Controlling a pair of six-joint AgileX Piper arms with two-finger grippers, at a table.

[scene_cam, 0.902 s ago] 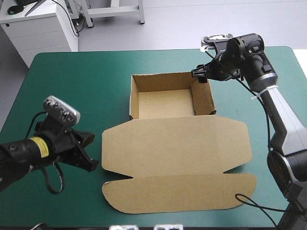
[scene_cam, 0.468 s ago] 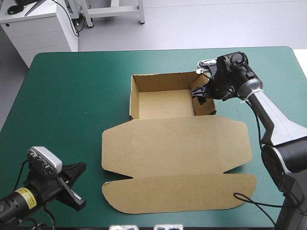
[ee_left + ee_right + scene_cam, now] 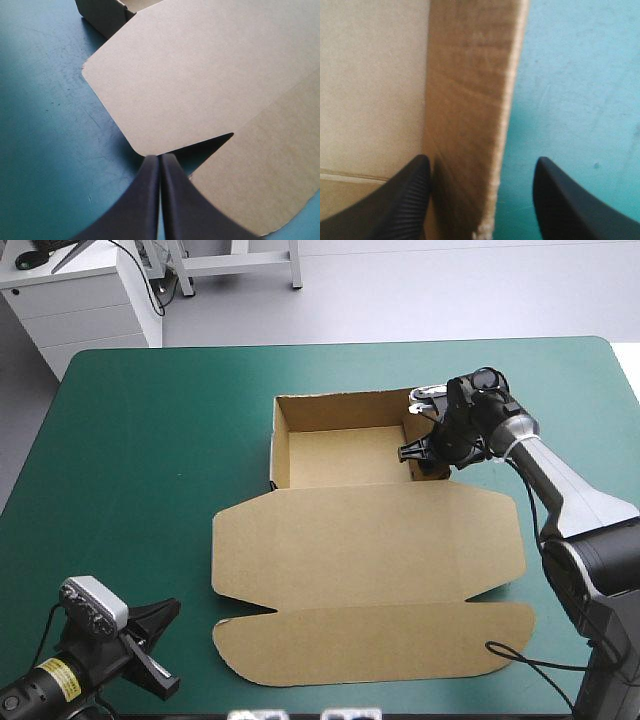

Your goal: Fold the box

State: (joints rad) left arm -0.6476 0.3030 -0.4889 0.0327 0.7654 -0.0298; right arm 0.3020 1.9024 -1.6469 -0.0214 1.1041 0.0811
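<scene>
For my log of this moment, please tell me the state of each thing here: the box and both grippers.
box: open tray, walls raised, lid lying flat.
left gripper: shut, holding nothing, apart from the box.
right gripper: open, one finger on each side of the tray's right wall, not yet clamped.

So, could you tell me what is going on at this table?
A two-armed robot is partway through folding a brown box. The box stands as an open tray with its lid flat on the table. The right gripper is open and straddles the tray's side wall, one finger inside and one outside. The left gripper is shut near the table's near left corner, pointing at the lid but apart from it.
</scene>
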